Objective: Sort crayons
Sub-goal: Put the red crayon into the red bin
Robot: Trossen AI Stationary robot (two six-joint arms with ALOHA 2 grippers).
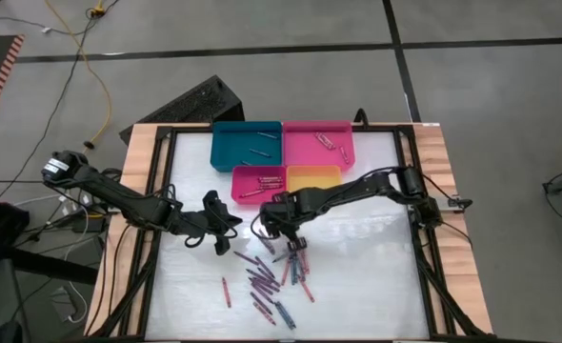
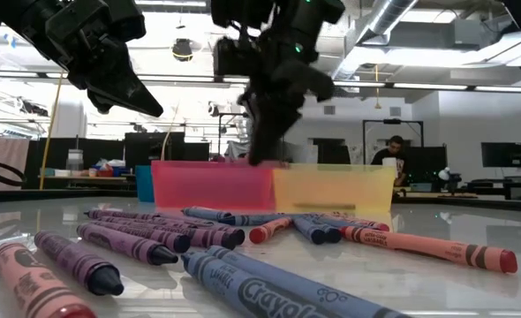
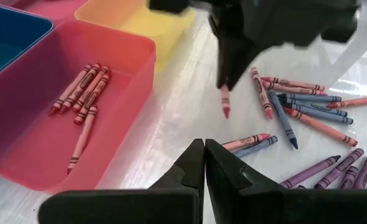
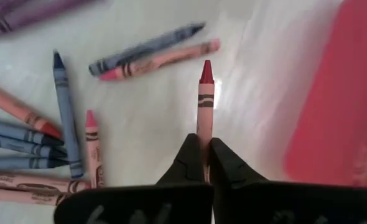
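Crayons (image 1: 271,276): five in red tray (image 3: 22,155) | right jaws (image 4: 203,149) pinch one red crayon (image 4: 205,99) | left jaws (image 3: 205,163) closed, empty

Four trays (image 1: 247,146) sat in a block at the back of the tabletop (image 1: 357,276), two behind and two in front. Loose crayons (image 1: 271,276) lay scattered before them. The right gripper (image 1: 279,221) hung between trays and heap, a crayon (image 4: 204,106) pinched in its fingers; the left gripper (image 1: 220,225) hung just to its left.
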